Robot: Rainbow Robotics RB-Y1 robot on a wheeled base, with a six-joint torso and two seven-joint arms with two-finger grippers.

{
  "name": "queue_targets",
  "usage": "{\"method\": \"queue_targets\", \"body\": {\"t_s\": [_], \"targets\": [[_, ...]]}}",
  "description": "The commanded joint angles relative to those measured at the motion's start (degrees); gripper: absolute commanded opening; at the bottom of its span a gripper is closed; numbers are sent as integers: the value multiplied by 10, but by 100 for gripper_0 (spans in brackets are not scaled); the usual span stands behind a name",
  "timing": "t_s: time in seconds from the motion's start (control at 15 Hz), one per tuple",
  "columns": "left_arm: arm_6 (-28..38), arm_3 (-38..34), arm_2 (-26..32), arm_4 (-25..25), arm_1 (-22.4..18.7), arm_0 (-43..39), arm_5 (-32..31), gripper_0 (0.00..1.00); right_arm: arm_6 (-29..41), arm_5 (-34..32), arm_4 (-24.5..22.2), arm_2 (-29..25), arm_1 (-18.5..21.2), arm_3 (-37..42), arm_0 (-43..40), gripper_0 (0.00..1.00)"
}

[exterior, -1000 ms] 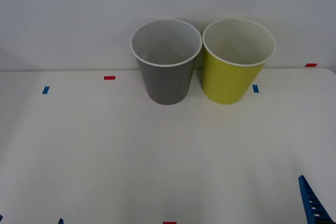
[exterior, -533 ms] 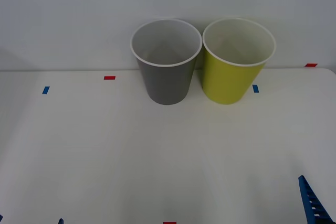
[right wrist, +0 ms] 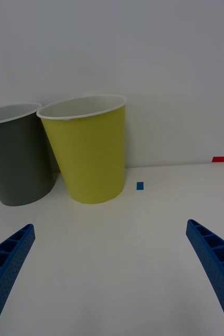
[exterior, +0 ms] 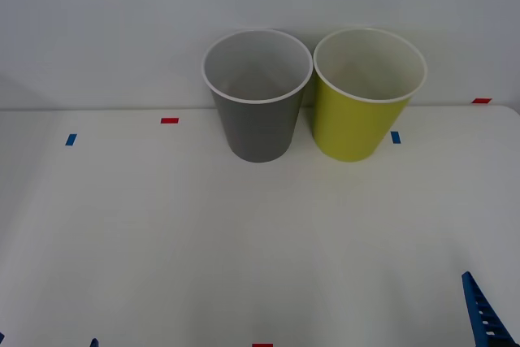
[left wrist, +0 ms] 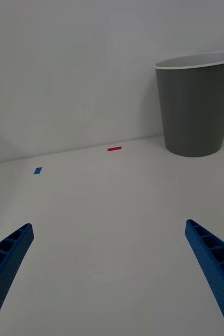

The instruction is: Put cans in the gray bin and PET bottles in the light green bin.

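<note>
The gray bin (exterior: 258,111) and the light green bin (exterior: 363,107) stand upright, just beside each other, at the worktop's (exterior: 244,241) far edge against the wall. Nearer, both claws hang well above the worktop, spread wide and holding nothing: the right claw (right wrist: 112,273) faces the green bin, the left claw (left wrist: 109,273) the gray one.

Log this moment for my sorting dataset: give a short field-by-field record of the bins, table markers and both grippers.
gray bin: round tapered dark gray plastic wastebasket, upright at the table's far edge, nothing visible inside
light green bin: round tapered yellow-green plastic wastebasket, upright beside it on the robot's right
markers: red and blue tape marks on the white table
left gripper: open, high at near edge
right gripper: open, high at near right
</note>
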State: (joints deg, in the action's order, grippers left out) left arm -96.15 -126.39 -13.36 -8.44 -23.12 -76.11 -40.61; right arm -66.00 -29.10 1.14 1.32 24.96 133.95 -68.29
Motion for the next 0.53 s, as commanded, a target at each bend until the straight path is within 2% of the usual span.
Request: {"method": "queue_targets", "body": {"t_s": [0.07,0.53], "targets": [[0,0,0,0,0,0,0,100,0,0,0,0,0,0,0,100],[0,0,0,0,0,0,0,100,0,0,0,0,0,0,0,100]]}}
